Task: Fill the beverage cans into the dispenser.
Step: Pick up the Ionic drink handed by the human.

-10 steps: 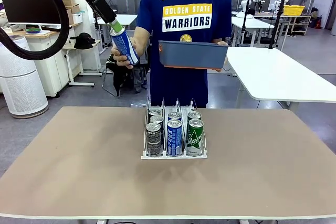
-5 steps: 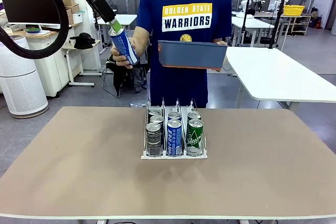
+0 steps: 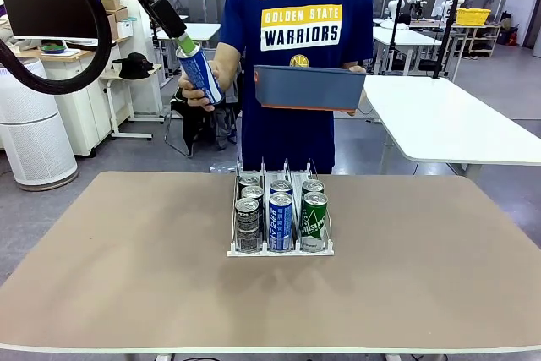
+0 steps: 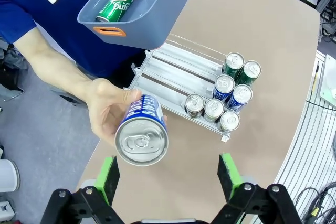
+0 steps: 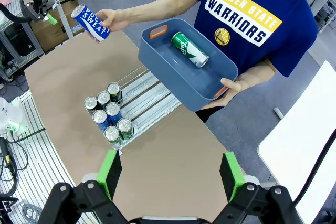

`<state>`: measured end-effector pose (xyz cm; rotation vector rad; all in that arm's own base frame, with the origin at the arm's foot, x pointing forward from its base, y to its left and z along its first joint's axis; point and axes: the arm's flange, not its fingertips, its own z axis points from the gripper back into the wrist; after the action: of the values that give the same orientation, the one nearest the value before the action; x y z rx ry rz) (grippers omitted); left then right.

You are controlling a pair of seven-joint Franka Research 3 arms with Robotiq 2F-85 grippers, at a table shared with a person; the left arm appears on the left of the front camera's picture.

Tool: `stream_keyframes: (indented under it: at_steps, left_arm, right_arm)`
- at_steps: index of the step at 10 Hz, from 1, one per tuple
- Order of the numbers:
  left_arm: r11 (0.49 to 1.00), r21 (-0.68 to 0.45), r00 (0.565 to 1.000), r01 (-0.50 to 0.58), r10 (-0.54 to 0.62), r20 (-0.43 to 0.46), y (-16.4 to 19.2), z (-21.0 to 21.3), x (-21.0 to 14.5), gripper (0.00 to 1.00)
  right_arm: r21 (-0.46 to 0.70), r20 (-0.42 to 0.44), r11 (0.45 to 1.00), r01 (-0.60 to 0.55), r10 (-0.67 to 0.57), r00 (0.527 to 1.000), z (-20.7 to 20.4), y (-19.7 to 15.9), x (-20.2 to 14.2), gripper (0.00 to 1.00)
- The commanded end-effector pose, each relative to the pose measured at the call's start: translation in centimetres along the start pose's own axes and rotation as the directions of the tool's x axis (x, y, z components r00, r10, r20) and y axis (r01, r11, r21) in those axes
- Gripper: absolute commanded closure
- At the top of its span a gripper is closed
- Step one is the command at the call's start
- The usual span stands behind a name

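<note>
Front view: sitting mid-surface (image 3: 127, 276), the dispenser (image 3: 280, 177), carrying seven cans (image 3: 281, 219) at its near end; holding out a blue can (image 3: 200, 73) in a person's hand (image 3: 191, 90), high and left of the dispenser, at the left pincer (image 3: 184, 40).

Left wrist view: spreading wide on either side of the blue can's top, not gripping; dispenser lying beyond.

Right wrist view: hanging off to the side of the dispenser, the right pincer (image 5: 170, 174), spread and empty; lying in a tub (image 5: 173, 74) beyond the dispenser, a green can (image 5: 190, 49).

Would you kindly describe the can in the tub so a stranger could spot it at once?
Beyond the table's far edge, the person holds a blue-grey tub. Inside lies one green can on its side, unlike the upright cans in the dispenser.
</note>
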<state>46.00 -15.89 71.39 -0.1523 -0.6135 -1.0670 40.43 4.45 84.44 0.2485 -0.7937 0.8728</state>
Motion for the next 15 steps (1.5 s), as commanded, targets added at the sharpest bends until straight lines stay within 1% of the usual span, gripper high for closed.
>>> stream_keyframes:
  at_steps: [1,3,4,7,9,12,15]
  left_arm:
    - [0.999,0.018,0.999,0.044,-0.043,-0.026,0.9,-0.1,-0.2,0.0]
    - [0.999,0.019,0.999,0.051,-0.05,-0.018,1.3,-0.7,-0.4,0.0]
    - [0.998,0.042,0.999,0.052,-0.052,-0.012,1.7,-0.9,-0.5,0.0]
    - [0.998,0.039,0.999,0.048,-0.047,-0.006,2.5,-2.0,-0.8,0.0]
    - [0.998,0.035,0.998,0.057,-0.057,0.015,2.9,-2.7,-0.9,0.0]
    - [0.998,0.038,0.998,0.041,-0.043,0.043,3.3,-3.5,-1.2,0.0]
    - [1.0,0.016,0.998,0.017,-0.018,0.06,3.6,-4.8,-1.8,0.0]
  right_arm:
    - [0.009,-0.001,1.0,0.0,0.0,1.0,-0.1,0.1,0.0,0.0]
    - [0.009,-0.001,1.0,0.0,0.0,1.0,-0.1,0.1,0.0,0.0]
    - [0.009,-0.001,1.0,0.0,0.0,1.0,-0.1,0.1,0.0,0.0]
    - [0.009,-0.001,1.0,0.0,0.0,1.0,-0.1,0.1,0.0,0.0]
    - [0.009,-0.001,1.0,0.0,0.0,1.0,-0.1,0.1,0.0,0.0]
    - [0.009,-0.001,1.0,0.0,0.0,1.0,-0.1,0.1,0.0,0.0]
    - [0.009,-0.001,1.0,0.0,0.0,1.0,-0.1,0.1,0.0,0.0]
